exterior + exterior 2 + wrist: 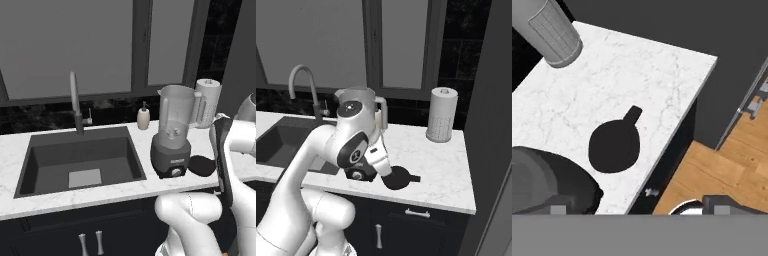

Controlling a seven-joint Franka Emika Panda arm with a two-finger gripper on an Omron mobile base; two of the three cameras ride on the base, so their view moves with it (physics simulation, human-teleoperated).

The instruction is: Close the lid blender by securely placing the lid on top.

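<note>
Lying flat on the white marble bench (637, 65), the lid (614, 145) sits below and ahead of my jaws (639, 210), which hang clear above it, spread wide and holding nothing; one fingertip (558, 209) rises over the blender base, the other over the wooden floor (722, 165) past the bench edge. From the hand view I note a short tab on the lid's rim, pointing away from the blender, and the lid lying near the bench's front edge. The left base view shows what the hand view does not: the blender (173, 131) upright just left of the lid (202, 166), its clear jar mouth uncovered, with a soap bottle (143, 117) behind it and the sink (80, 160) and faucet (75, 102) further left. The right base view shows the lid (398, 177) just right of the blender base, partly behind my forearm, and the roll (441, 115) well back against the wall. My arm bends forward over the bench, wrist turned downward beside the blender.
</note>
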